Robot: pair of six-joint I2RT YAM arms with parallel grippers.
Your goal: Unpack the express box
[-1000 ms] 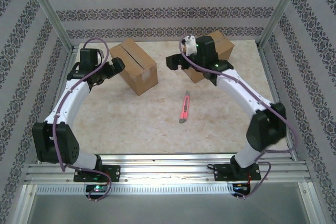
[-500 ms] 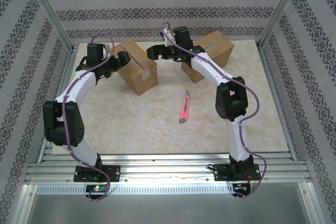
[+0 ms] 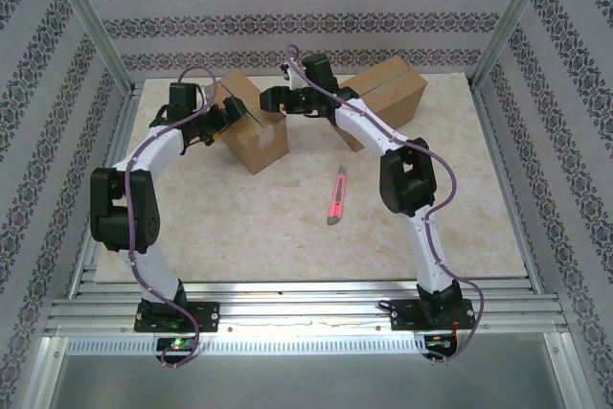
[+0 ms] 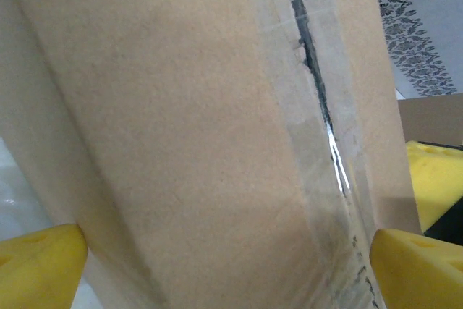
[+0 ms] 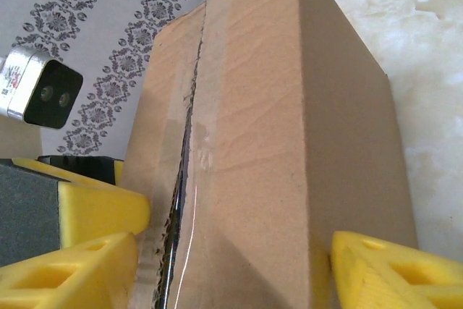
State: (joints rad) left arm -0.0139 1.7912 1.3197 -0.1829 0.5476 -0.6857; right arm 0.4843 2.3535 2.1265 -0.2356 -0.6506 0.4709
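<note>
The express box, brown cardboard with a slit taped seam along its top, stands at the back left of the table. My left gripper is at its left end, open wide, and the box sits between its yellow fingertips. My right gripper is at the box's far right end, open. One of its fingers rests by the seam, and the other is beside the box's side face. The left gripper's yellow pad shows across the box.
A second cardboard box stands at the back right, behind the right arm. A red box cutter lies mid-table. Patterned walls and metal posts ring the table.
The right gripper swung left from the back-right box to the left box, and its jaws narrowed. The left arm reached further forward, bringing its open gripper onto that box's left end.
</note>
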